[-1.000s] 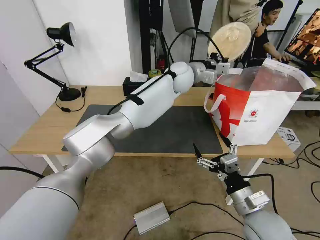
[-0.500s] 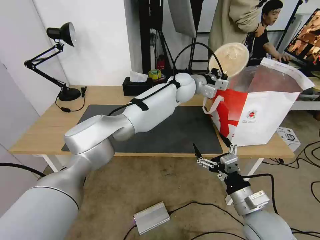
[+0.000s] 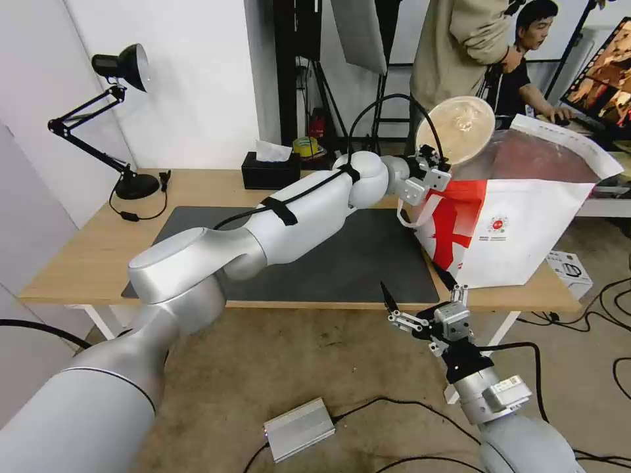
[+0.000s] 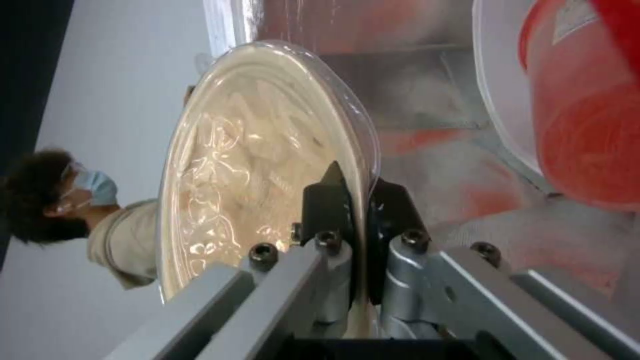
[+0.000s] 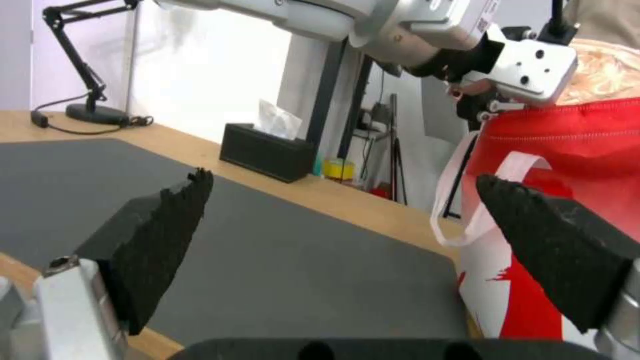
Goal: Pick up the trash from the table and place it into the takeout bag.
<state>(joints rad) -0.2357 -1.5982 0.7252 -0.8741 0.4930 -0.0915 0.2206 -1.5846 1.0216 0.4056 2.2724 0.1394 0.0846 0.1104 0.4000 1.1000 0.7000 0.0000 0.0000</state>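
Beige pulp bowl (image 3: 464, 129), sealed under a clear film, is pinched at its rim by the left gripper (image 3: 428, 159), whose black fingers (image 4: 328, 200) close on either side of the edge; the thin rim is the only part narrow enough for the jaws, which explains why the bowl hangs on edge rather than level. The bowl stands just above and beyond the gripper, over the near lip of the bag (image 3: 526, 223), so that, on release, it would probably fall inside rather than onto the table (image 3: 197, 184). Below the gripper the bag's mouth gapes, showing foil lining and a red cup (image 4: 580, 100) already lying inside; the white bowl cannot be made out. One white strap (image 3: 411, 210) droops beneath the gripper on the bag's outer face, close enough to snag. The mat (image 3: 342, 256) behind the gripper carries no leftovers, suggesting this is the last item. The right gripper (image 3: 417, 295) waits low by the table's front edge, right beside the bag's near corner, jaws spread wide and holding nothing, presumably parked clear of the left arm's path.
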